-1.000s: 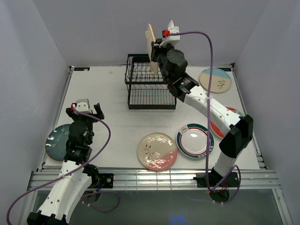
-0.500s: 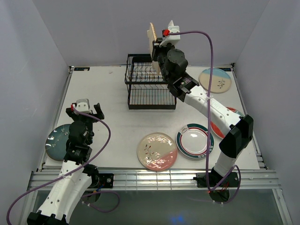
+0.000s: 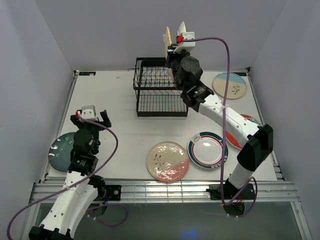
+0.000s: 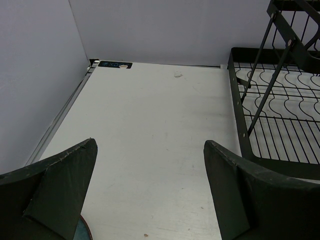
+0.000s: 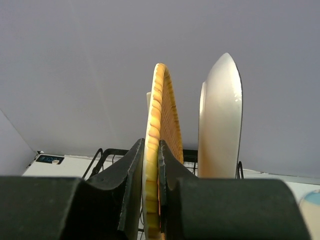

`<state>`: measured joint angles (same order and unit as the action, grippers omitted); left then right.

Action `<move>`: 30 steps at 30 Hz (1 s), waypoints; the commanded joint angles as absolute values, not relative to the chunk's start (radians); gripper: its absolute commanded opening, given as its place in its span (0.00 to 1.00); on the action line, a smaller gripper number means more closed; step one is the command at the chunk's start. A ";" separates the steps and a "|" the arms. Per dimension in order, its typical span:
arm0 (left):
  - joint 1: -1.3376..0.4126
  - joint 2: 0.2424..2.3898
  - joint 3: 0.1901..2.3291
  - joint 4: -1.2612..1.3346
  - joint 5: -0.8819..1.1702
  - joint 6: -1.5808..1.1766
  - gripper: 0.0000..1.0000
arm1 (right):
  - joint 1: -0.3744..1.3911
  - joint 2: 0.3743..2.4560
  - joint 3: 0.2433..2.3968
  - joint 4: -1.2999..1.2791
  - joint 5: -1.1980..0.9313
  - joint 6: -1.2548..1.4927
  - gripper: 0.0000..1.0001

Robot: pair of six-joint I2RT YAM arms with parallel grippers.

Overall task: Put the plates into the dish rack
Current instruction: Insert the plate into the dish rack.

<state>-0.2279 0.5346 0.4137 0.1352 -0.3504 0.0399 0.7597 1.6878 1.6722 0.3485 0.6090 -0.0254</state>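
My right gripper is shut on the edge of the yellow woven round plate and holds it upright, edge-on, above the back right of the black wire dish rack. In the right wrist view the gripper pinches that plate, and a white plate stands upright just right of it. The white plate also shows behind the gripper in the top view. My left gripper is open and empty over the left of the table; in its own view the rack is at the right.
On the table lie a dark teal plate at the left edge, a cream-pink floral plate, a white plate with teal-red rim, a red-teal plate partly under my right arm, and a cream-and-blue plate.
My right gripper has carried the yellow plate a little to the right above the rack. The left arm has not moved.
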 commanded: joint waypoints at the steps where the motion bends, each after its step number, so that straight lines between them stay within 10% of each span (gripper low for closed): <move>1: -0.222 0.532 0.407 0.135 -0.336 0.034 0.98 | 0.752 1.603 1.655 0.506 0.652 -0.015 0.08; 30: -0.222 0.534 0.408 0.132 -0.333 0.034 0.98 | 0.732 1.666 1.652 0.417 0.796 0.103 0.08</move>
